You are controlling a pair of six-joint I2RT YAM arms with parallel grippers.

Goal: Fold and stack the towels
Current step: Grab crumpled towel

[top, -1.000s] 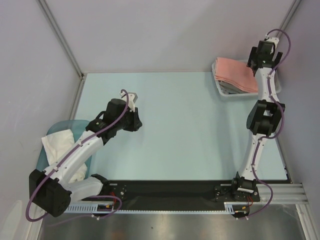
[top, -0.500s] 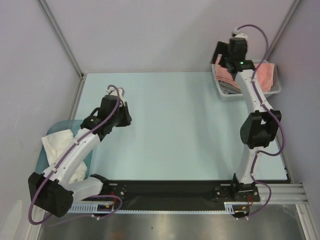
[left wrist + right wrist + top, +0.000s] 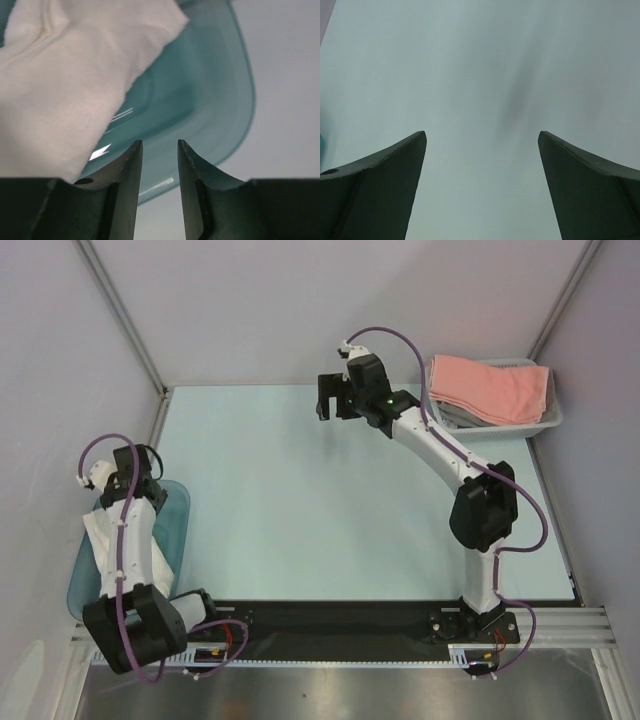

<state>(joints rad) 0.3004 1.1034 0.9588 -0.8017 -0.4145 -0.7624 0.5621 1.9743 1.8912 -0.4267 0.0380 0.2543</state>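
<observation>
The salmon-pink towel (image 3: pixel 490 388) lies folded in the white basket (image 3: pixel 548 420) at the desk's (image 3: pixel 300 500) far right corner, its long axis running left to right. The white towel (image 3: pixel 60 85) sits crumpled in the teal tub (image 3: pixel 210 100). The left tool (image 3: pixel 160 142) hangs above the tub, released and empty. The right tool (image 3: pixel 482 134) is spread wide over the desk, grasping nothing.

The left arm (image 3: pixel 128 540) stands folded at the left edge of the surface (image 3: pixel 300 500) — its jaws parted by a narrow gap, nothing between them. The right arm (image 3: pixel 440 445) stretches to the surface's back middle — jaws spread wide, empty.
</observation>
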